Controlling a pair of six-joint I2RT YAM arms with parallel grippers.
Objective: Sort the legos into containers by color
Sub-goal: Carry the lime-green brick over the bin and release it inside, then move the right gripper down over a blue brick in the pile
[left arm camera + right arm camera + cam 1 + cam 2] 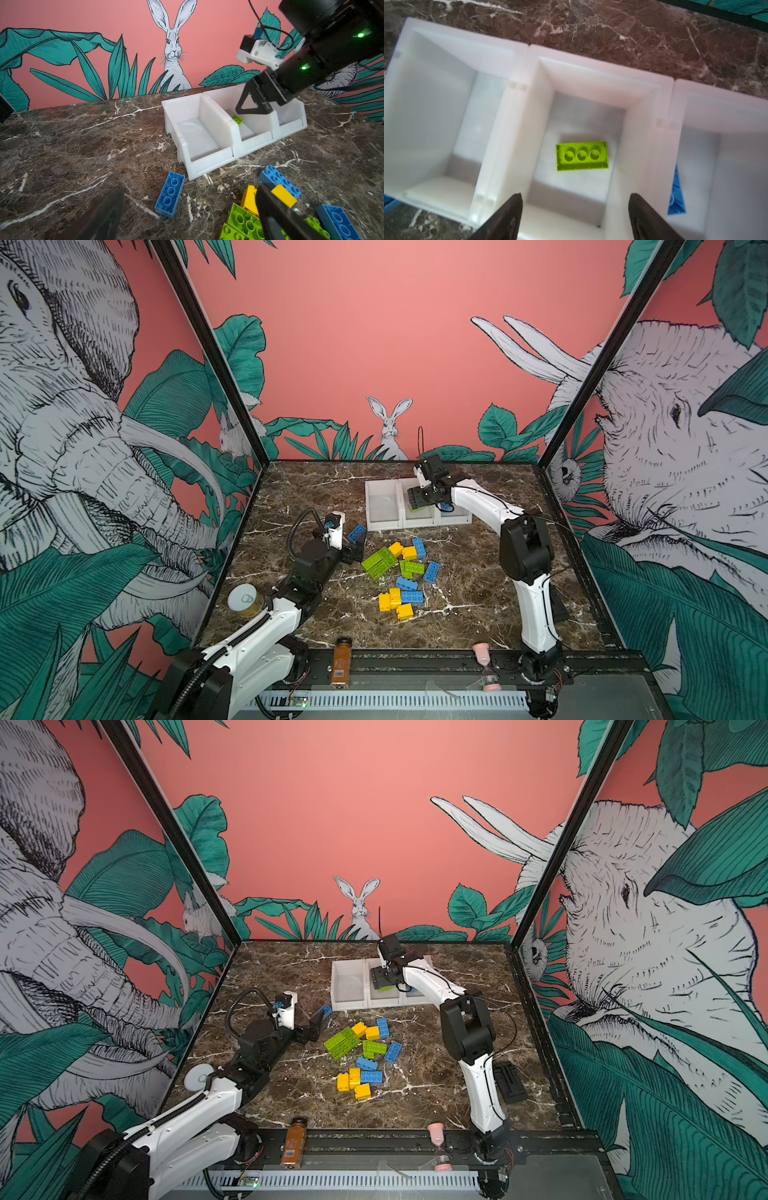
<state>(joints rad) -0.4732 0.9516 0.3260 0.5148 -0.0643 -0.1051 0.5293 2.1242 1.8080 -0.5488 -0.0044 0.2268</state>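
Now three containers (216,124), one lime lego (582,155) in the middle; left claw (190,192), right claw (575,196) apart.

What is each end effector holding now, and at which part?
Nothing: right end effector hangs open over the loose green brick; left end effector is open, empty.

No legible text; bottle label (340,669) too small to read.

The bins (218,124) are white; the legos (409,568) at centre are yellow, lime green and blue. The table (469,572) is brown marble veined white, the wall (374,323) pink with teal leaves.
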